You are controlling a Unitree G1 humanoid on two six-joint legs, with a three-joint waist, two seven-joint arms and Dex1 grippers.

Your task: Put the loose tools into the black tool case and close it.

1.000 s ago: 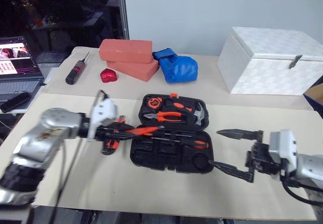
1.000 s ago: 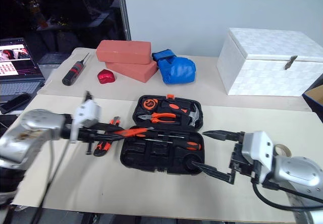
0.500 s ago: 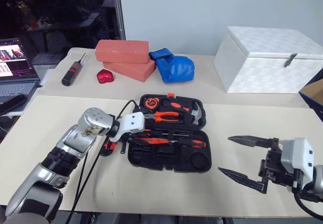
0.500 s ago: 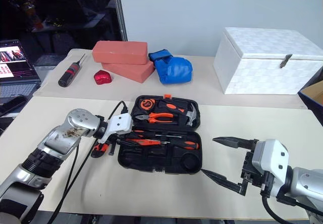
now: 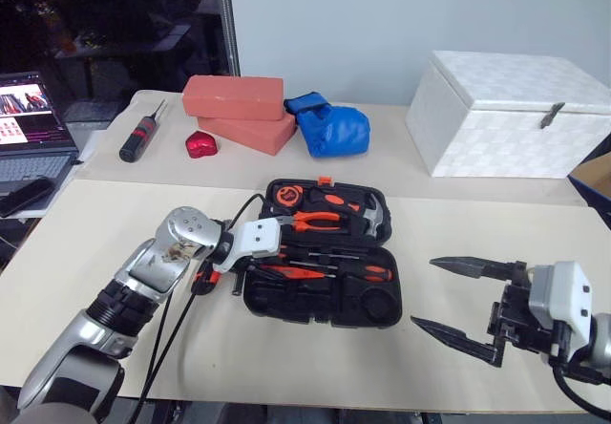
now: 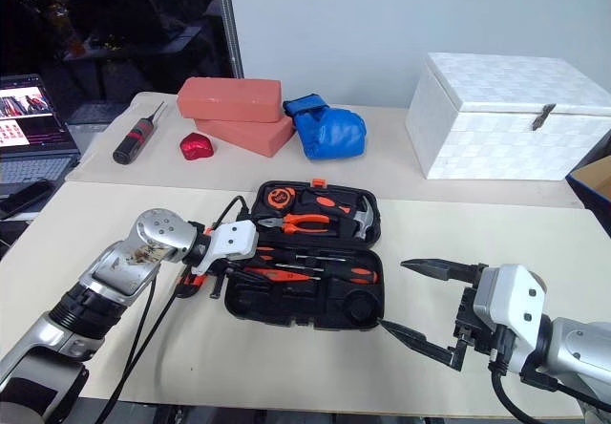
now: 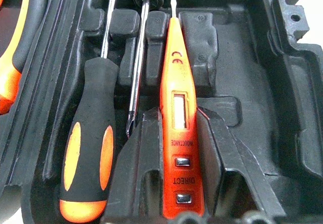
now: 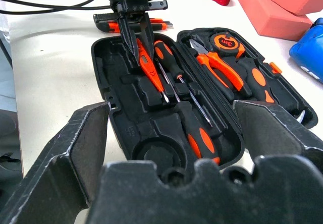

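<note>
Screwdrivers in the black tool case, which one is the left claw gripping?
The all-orange screwdriver, pinched between the left claw's fingers over the black tool case. The other screwdrivers have black-and-orange handles and lie free.

A white box (image 5: 511,118) stands at the surface's far right; two stacked red bricks (image 5: 239,109), a blue glove (image 5: 334,128), a red heart-shaped piece (image 5: 201,143), a black-and-red screwdriver (image 5: 139,137) and a laptop (image 5: 33,128) lie leftward.

The small all-orange screwdriver (image 7: 179,128) bears a CE mark and the words "INDUCTANCE" and "DIRECT" by its two buttons.
</note>
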